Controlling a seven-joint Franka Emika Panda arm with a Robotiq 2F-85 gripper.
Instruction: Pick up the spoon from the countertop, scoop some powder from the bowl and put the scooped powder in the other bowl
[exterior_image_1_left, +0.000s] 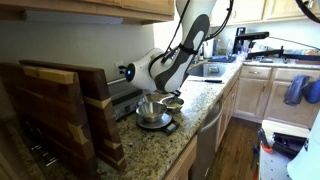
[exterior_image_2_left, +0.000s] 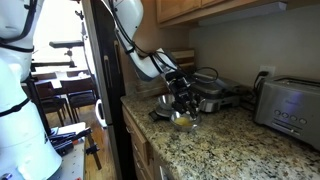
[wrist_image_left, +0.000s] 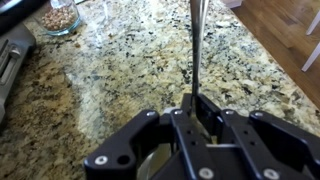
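My gripper (wrist_image_left: 197, 112) is shut on the spoon, whose thin grey handle (wrist_image_left: 196, 45) sticks straight out from between the fingers over the speckled granite. In both exterior views the gripper (exterior_image_1_left: 163, 92) (exterior_image_2_left: 185, 93) hangs low over the two bowls. The other bowl, shiny steel (exterior_image_1_left: 150, 108) (exterior_image_2_left: 165, 102), stands next to a similar bowl (exterior_image_1_left: 175, 102) (exterior_image_2_left: 183, 121) with yellow contents. A pale curved rim (wrist_image_left: 150, 165) shows under the gripper body in the wrist view; I cannot tell which bowl it is. The spoon's scoop end is hidden.
Wooden cutting boards (exterior_image_1_left: 60, 110) stand on the counter. A toaster (exterior_image_2_left: 290, 105) and a dark appliance (exterior_image_2_left: 215, 95) sit against the wall. A glass dish of nuts (wrist_image_left: 62, 15) is further along the counter. The counter edge (exterior_image_2_left: 135, 125) drops off close to the bowls.
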